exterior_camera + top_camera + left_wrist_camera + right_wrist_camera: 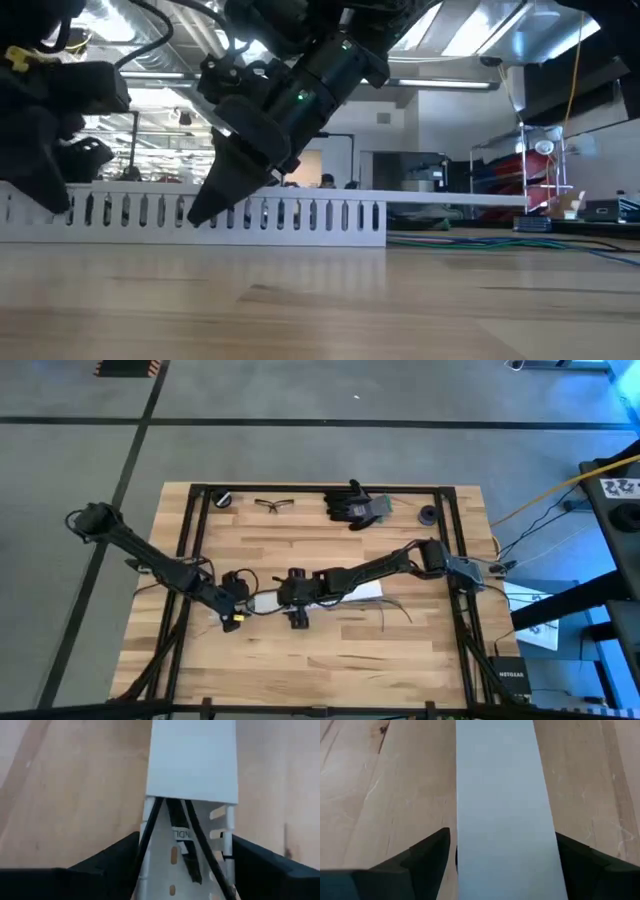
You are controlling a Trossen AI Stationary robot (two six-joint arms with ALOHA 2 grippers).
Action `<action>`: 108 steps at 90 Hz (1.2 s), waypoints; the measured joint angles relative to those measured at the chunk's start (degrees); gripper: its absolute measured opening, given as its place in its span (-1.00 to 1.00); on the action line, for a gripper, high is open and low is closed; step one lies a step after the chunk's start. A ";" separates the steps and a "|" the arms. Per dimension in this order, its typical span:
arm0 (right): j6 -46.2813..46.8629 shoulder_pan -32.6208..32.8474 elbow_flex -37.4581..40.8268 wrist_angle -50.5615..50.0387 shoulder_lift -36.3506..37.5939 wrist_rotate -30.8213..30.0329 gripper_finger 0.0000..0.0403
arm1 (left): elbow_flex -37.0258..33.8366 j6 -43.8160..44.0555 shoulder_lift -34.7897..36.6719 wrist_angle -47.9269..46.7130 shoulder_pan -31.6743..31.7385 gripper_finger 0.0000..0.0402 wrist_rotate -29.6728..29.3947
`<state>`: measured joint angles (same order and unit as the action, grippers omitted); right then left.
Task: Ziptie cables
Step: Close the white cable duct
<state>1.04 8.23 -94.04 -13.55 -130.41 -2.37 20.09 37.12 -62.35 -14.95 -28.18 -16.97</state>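
Both pincers [500, 865] [185, 870] spread wide astride the white slotted duct [300, 215] (cables [192, 845] inside).

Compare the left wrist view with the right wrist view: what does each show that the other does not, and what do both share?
Only the left wrist view shows the cables, dark wires running along the slotted white duct and disappearing under its flat white cover. Only the right wrist view shows an unbroken stretch of cover, with no wires or slots visible. Both share the wooden table and an open gripper, the left gripper and the right gripper, straddling the white piece.
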 joint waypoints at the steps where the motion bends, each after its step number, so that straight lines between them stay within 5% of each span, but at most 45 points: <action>1: 0.00 0.00 0.00 0.02 0.00 0.00 0.41 | 0.00 -0.01 -0.03 0.01 0.00 0.23 -0.10; 55: -3.56 -2.91 0.09 0.88 3.93 5.29 0.41 | -0.04 1.26 -0.07 1.28 0.11 0.18 -8.55; 79: -5.53 -4.63 0.28 0.05 5.68 12.31 0.41 | -0.04 1.92 -0.07 0.86 0.22 0.18 -9.97; 108: 1.78 -5.64 20.70 31.21 10.69 12.33 0.41 | -0.04 2.45 -0.07 0.93 0.00 0.18 -9.60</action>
<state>2.82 2.59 -73.34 17.66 -119.72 9.96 20.05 39.57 -62.41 -14.02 -28.18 -26.57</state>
